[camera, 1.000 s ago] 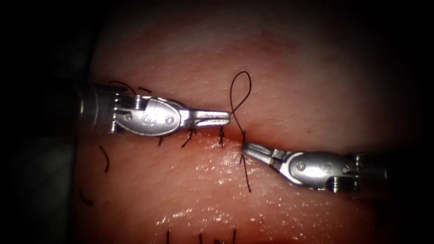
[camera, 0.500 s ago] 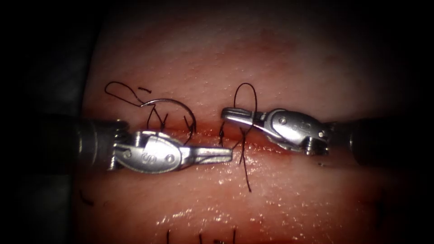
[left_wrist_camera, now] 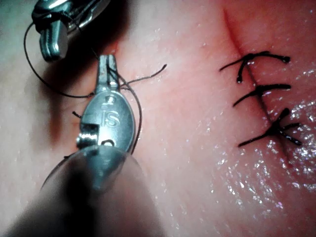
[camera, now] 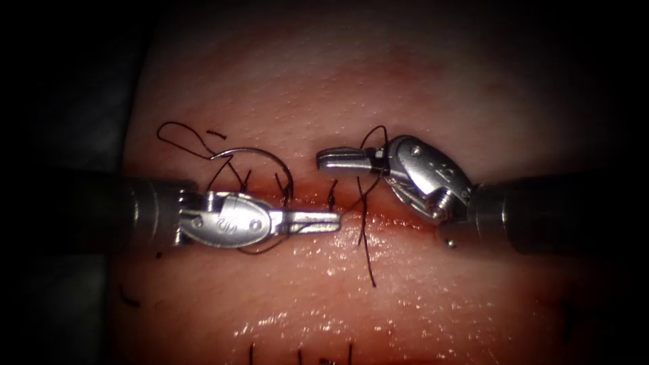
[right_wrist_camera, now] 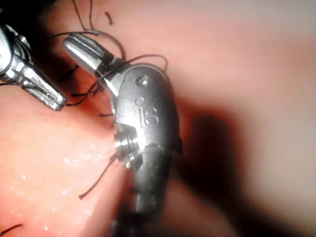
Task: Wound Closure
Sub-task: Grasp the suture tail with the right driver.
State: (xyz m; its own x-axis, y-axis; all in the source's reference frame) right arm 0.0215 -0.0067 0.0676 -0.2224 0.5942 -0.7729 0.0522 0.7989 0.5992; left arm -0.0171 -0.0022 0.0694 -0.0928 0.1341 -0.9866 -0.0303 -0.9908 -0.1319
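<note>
The tissue (camera: 433,101) has a horizontal cut (camera: 395,216) with dark stitches (camera: 331,196) (left_wrist_camera: 261,91) across it. My left tool (camera: 336,220) (left_wrist_camera: 106,61) lies along the cut, jaws shut on the thread at their tip. Just above it, my right tool (camera: 323,159) (right_wrist_camera: 73,46) points left, jaws shut, with a thread loop (camera: 374,143) (right_wrist_camera: 106,66) wound around them. The curved needle (camera: 251,149) rests free on the tissue above the left tool's wrist, held by neither tool. A thread tail (camera: 368,263) hangs below the cut.
Loose thread curls (camera: 179,132) on the tissue left of the needle. Short cut ends (camera: 128,297) lie at the lower left and stick up at the bottom edge (camera: 301,355). The lower tissue glistens wet (camera: 324,270). The right tool's jaw (left_wrist_camera: 49,42) shows close to my left jaws.
The right tool swung from below the cut to above it, then bent its wrist, and the thread loop now sits around its jaws. The left tool dropped lower, uncovering the needle.
</note>
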